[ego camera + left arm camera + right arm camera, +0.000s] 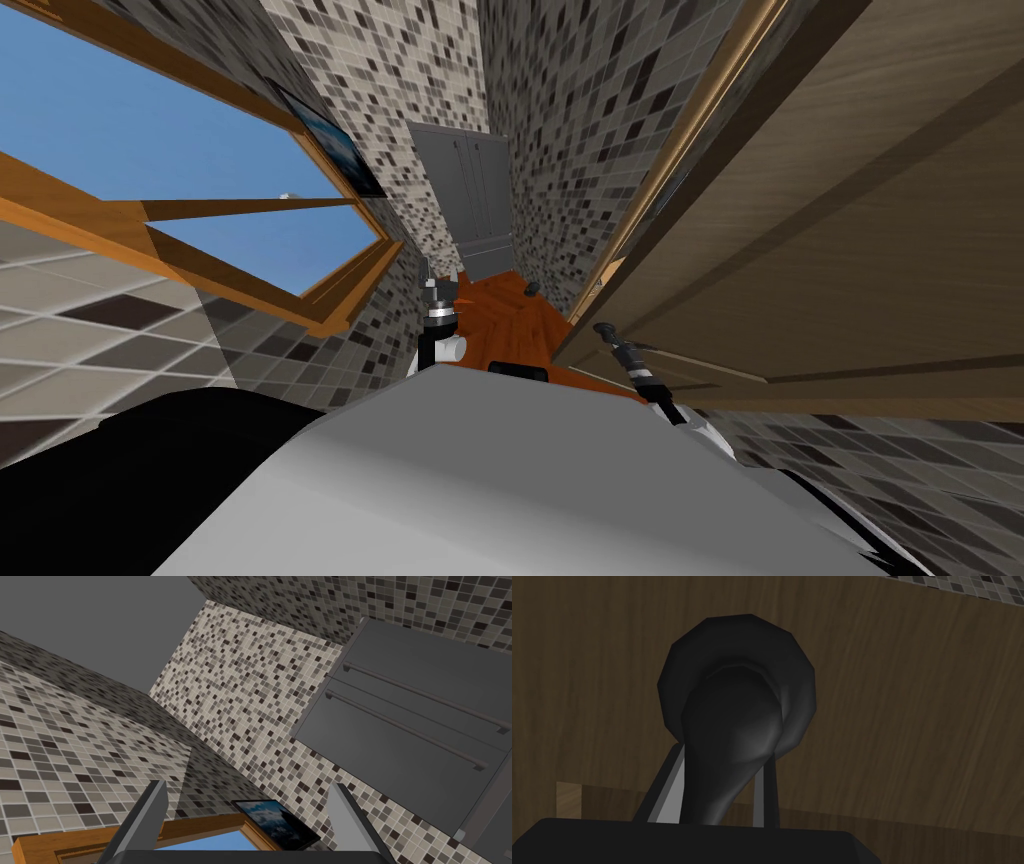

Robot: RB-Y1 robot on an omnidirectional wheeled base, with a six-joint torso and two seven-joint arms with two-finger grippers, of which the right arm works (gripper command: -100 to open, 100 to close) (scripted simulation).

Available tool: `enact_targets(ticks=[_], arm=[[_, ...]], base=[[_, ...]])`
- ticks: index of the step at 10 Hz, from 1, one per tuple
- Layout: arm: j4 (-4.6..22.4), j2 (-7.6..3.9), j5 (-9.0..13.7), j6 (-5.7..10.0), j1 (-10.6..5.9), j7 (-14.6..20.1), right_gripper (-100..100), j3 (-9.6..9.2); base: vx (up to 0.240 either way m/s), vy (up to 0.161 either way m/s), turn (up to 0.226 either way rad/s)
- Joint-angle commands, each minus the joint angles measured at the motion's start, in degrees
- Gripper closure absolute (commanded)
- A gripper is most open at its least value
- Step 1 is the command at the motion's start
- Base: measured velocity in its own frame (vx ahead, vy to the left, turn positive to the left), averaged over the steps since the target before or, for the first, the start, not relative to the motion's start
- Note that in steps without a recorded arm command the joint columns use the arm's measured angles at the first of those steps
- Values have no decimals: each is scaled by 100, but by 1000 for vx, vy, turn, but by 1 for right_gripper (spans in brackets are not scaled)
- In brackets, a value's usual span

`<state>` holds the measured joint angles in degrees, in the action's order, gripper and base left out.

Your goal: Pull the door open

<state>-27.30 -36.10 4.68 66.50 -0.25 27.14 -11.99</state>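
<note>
The brown wooden door (850,200) fills the right side of the head view, and its panel (912,701) lies close behind my right hand. A black lever handle (732,726) on a round black base juts from the door. My right gripper (722,758) is shut on this handle, one finger pressing each side of it. In the head view the right gripper (610,340) reaches to the door's near edge, where the handle (603,328) shows small and dark. My left gripper (432,290) is raised in front of my chest, and its fingers (155,811) stand open around nothing.
Mosaic-tiled walls close in a narrow space. A window with an orange wooden frame (200,220) is on the left. A grey two-door cabinet (470,190) stands at the far end. Orange wooden floor (510,320) runs between me and the cabinet.
</note>
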Motion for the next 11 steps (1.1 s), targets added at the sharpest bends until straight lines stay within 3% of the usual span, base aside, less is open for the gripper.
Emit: enact_targets(ticks=[1, 2, 11], arm=[[-286, 69, -41, -122, 137, -25, 100, -68], [-433, 69, -41, -122, 137, -25, 100, -68], [-431, 62, -43, -101, 146, -22, 100, -73]], base=[[-1, 2, 13], [-6, -9, -3], [-25, -21, 85]])
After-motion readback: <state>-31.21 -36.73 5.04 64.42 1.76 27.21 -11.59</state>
